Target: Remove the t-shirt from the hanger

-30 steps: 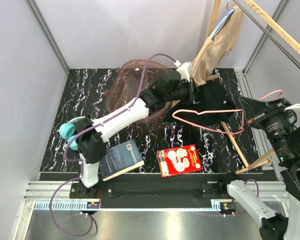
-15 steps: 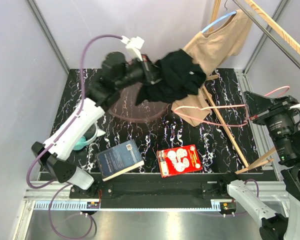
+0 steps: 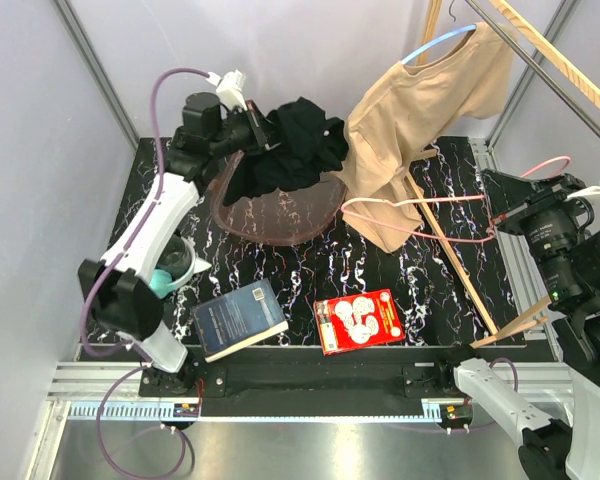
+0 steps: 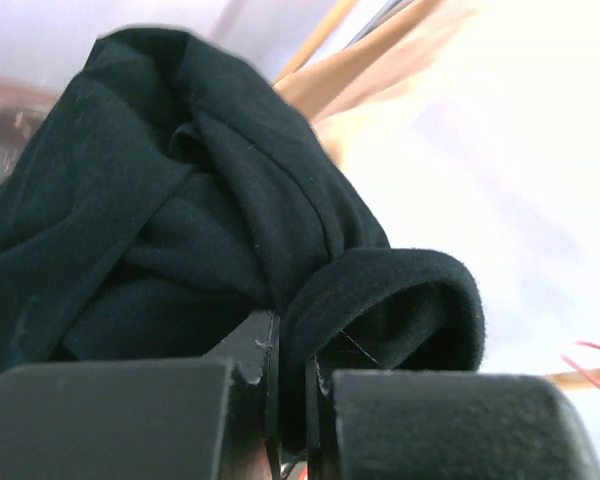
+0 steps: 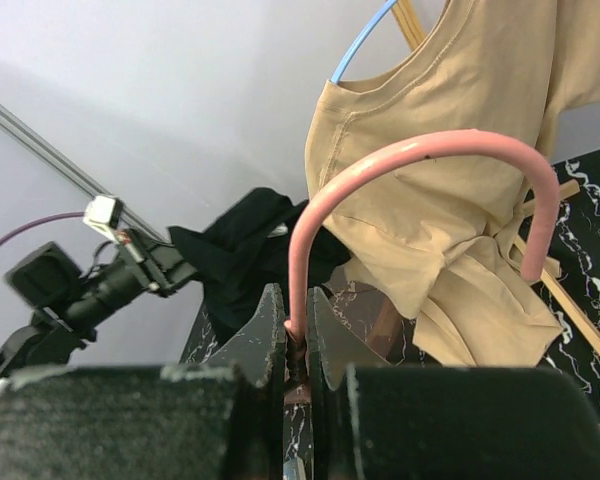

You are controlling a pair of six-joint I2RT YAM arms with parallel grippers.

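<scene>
The left fingers [image 4: 180, 410] are pressed together on a fold of the black t-shirt [image 3: 295, 155]. The cloth rolls up and over their tips in the left wrist view. The rest of the shirt hangs in a crumpled bunch off the end of that arm, up in the air at the back left, over the far rim of the pinkish see-through basket [image 3: 280, 218].

Across the desk [image 3: 330, 265], the right fingers [image 5: 260, 345] are shut tight on the wire of the pink hanger [image 5: 430, 143]. The hanger is bare and well apart from the black shirt. It reaches out in front of the lower edge of the tan t-shirt [image 3: 410, 110], which hangs from a blue hanger [image 3: 435, 42].

From above, the bunched cloth covers the left fingertips. I cannot tell whether its lowest folds touch the basket. The right half of the left wrist view is washed out to white. A teal object [image 3: 165, 278] sits half hidden behind the left arm.
</scene>
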